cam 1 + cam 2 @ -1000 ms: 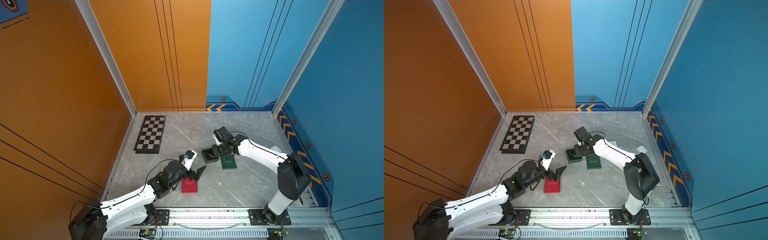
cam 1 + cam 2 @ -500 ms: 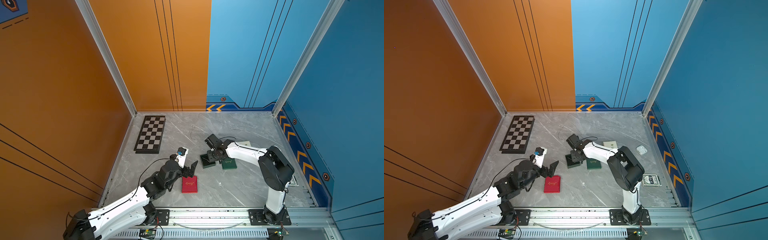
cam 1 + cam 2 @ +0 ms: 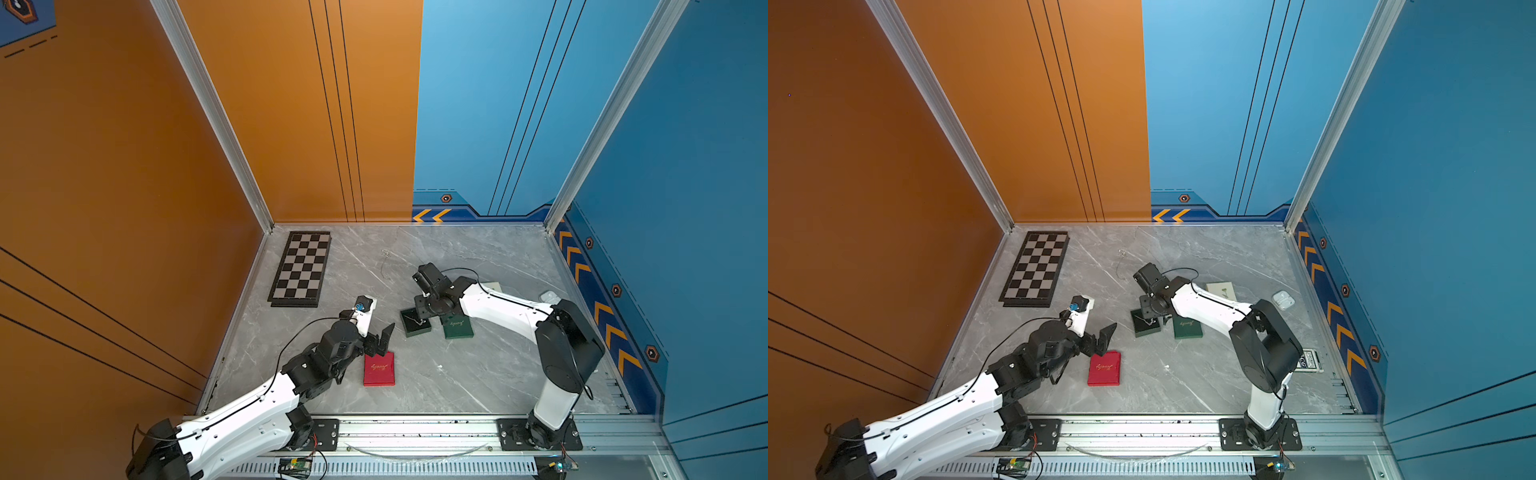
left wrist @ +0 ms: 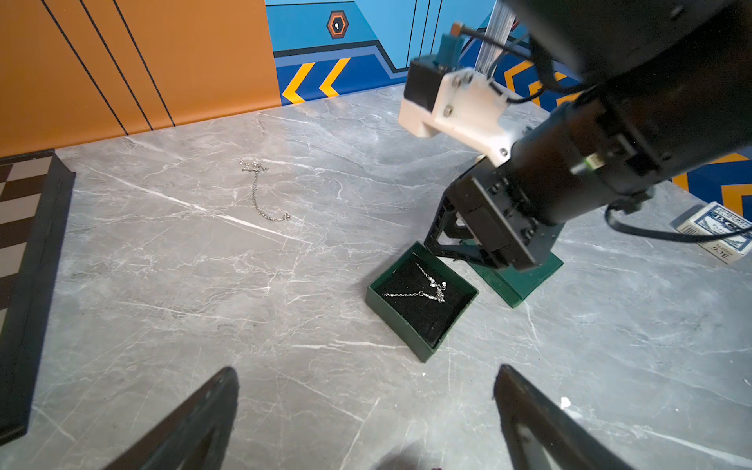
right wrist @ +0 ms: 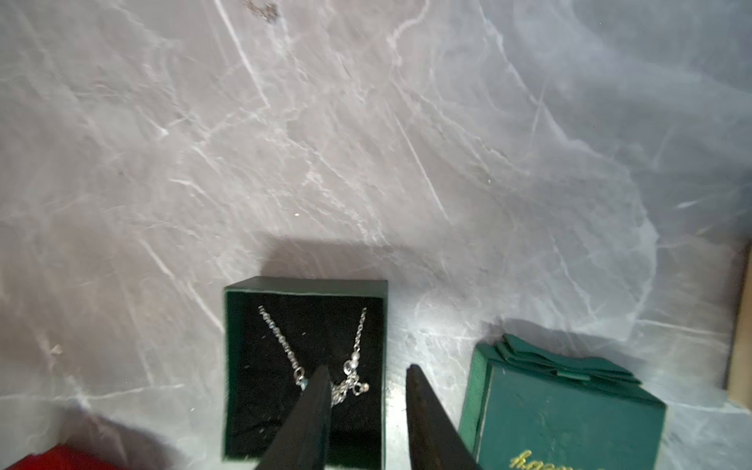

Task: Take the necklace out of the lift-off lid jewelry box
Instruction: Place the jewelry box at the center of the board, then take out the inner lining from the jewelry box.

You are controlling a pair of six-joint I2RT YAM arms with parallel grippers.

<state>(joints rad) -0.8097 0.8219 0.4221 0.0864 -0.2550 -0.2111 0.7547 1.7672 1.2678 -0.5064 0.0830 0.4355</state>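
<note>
In both top views my left fingers [image 3: 380,340] hang wide open and empty over the far edge of the red box [image 3: 378,368]. My right fingers [image 3: 422,315] point down at the box [image 3: 415,330], which stands open near the middle of the tabletop [image 3: 478,374] with the necklace [image 3: 414,320] inside. The lid [image 3: 457,327] lies just beside it at 3 o'clock. The red box is at 7 o'clock, a loose chain [image 3: 386,266] at 11 o'clock and the chessboard [image 3: 302,269] well off at 10 o'clock.

In my left wrist view, one left finger [image 4: 203,419] and its mate [image 4: 537,423] stand far apart with bare tabletop between them. Beyond them the necklace [image 4: 427,287] lies on the black lining of the box [image 4: 401,327]. My right arm comes down at the corner where box and lid [image 4: 517,283] meet.

In my right wrist view, which is somewhat blurred, my right fingers stand partly apart and grip nothing I can see. One finger [image 5: 313,411] hangs over the lining, its tip overlapping the bunched end of the necklace [image 5: 352,364]. I cannot tell whether it touches. The other finger [image 5: 423,411] is outside the box [image 5: 305,285], between it and the lid [image 5: 569,415].
</note>
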